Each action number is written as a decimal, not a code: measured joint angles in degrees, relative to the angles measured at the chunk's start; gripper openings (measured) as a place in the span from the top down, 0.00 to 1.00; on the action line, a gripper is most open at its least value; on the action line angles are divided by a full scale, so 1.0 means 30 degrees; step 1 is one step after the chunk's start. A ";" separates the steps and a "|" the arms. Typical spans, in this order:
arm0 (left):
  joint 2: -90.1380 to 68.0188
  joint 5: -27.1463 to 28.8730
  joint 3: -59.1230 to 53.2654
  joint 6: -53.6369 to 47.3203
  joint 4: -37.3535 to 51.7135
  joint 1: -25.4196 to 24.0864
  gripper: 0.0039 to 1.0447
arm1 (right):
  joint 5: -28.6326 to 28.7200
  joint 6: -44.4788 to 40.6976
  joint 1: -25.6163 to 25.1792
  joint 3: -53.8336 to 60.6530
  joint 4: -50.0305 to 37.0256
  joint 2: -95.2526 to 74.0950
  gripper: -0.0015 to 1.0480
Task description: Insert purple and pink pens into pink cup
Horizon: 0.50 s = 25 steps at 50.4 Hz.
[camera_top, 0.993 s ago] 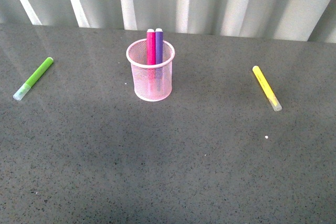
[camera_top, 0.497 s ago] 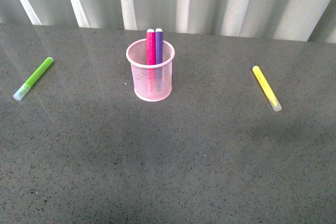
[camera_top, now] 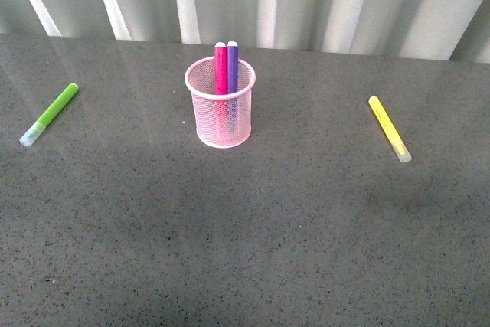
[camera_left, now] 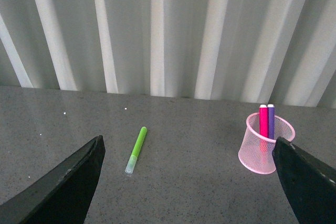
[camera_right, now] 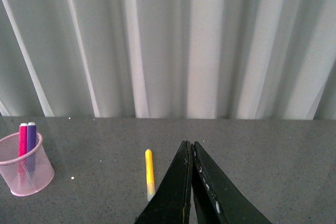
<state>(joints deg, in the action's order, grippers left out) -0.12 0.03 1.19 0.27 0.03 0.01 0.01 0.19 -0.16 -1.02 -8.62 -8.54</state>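
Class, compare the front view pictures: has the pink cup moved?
No. The pink cup keeps its place between the green pen and the yellow pen.

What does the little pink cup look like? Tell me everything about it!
The small light pink wire-mesh cup is round, with a rolled rim and sides that narrow slightly toward its base. You can see through the mesh. It stands upright on the dark grey speckled table, toward the far middle of it. Inside stand two marker pens, a magenta pink pen and a dark purple pen, side by side against the far wall, their ends poking above the rim. No gripper touches the cup.
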 joint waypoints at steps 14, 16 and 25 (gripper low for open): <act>0.0015 -0.0007 0.0000 0.0000 0.0000 0.0000 0.06 | -0.0007 0.0000 0.0000 0.0000 0.2834 0.2761 0.97; 0.0007 0.0000 0.0000 0.0000 0.0000 0.0000 0.06 | 0.0000 0.0007 0.0000 0.0000 0.2834 0.2761 0.97; 0.0015 0.0000 0.0000 0.0000 0.0000 0.0000 0.06 | 0.0000 0.0000 0.0000 0.0000 0.2841 0.2769 0.97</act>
<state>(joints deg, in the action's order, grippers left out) -0.08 0.03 1.19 0.27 0.03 0.01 0.01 0.19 -0.16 -1.02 -0.10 -0.23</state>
